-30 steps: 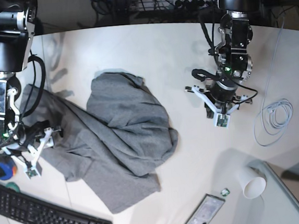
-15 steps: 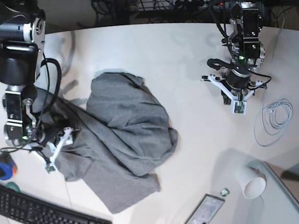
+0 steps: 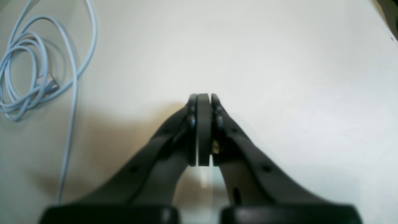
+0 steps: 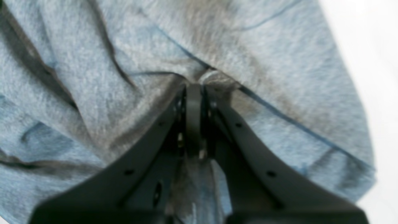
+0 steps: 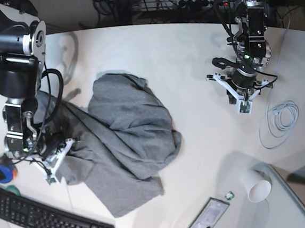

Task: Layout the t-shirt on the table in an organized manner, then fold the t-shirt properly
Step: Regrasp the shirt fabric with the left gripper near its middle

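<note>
The heather-grey t-shirt (image 5: 127,132) lies crumpled in a heap on the left half of the white table (image 5: 179,53). My right gripper (image 5: 53,168) sits at the shirt's lower left edge. In the right wrist view its jaws (image 4: 194,90) are shut, with a bunched fold of the t-shirt (image 4: 93,62) pinched at their tips. My left gripper (image 5: 243,106) hovers over bare table at the right, well clear of the shirt. In the left wrist view the left gripper (image 3: 203,99) is shut with nothing in it, above the table (image 3: 279,62).
A coiled pale-blue cable (image 5: 281,119) (image 3: 28,77) lies right of the left gripper. A white paper cup (image 5: 256,186) and a phone (image 5: 208,217) lie at the front right. A black keyboard (image 5: 44,222) and a blue and orange object (image 5: 1,171) sit at the front left.
My right gripper came down onto the shirt's left edge and closed on the fabric. The left arm swung to the back right, then held still, shut throughout.
</note>
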